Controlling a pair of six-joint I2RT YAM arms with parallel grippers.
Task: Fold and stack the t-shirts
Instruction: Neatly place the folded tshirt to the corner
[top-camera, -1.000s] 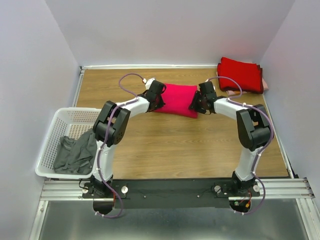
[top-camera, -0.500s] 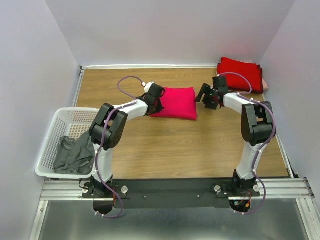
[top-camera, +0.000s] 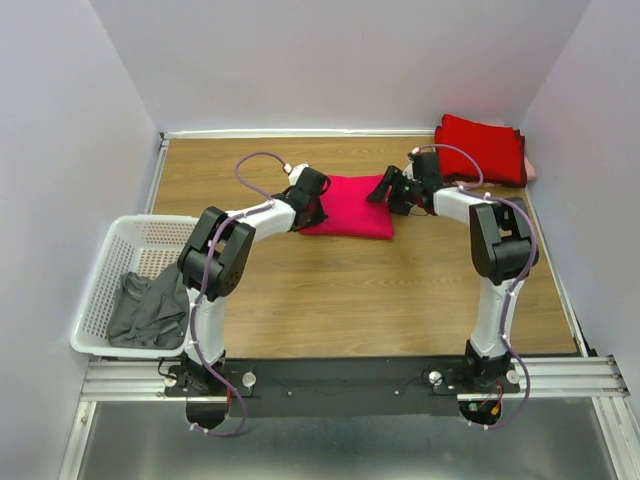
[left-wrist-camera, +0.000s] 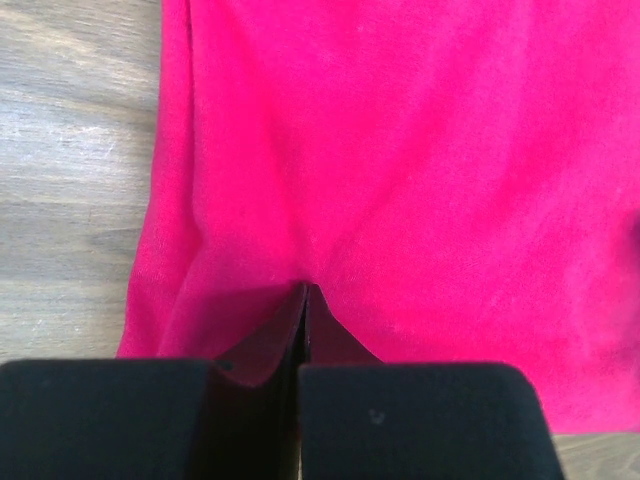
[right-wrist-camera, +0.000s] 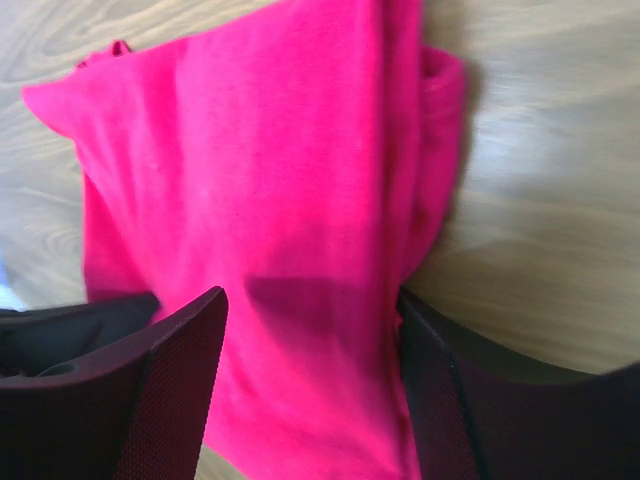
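My left gripper (left-wrist-camera: 304, 330) clenched on pink t-shirt (left-wrist-camera: 420, 170) edge; right gripper (right-wrist-camera: 310, 315) spread wide, straddling its opposite edge.

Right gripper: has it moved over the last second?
Yes. The right gripper pulled away from the pink shirt toward the red stack, then swung back left. It now sits open over the shirt's far right corner.

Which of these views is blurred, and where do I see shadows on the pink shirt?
Right wrist view: blurred, pink shirt and table grain smeared; a shadow lies on the cloth inside the open right pincer. Left wrist view: fairly sharp, with a small dark shadow where the shut left pincer pinches the shirt. Top view: sharp, evenly lit, only soft shadows, no glare.
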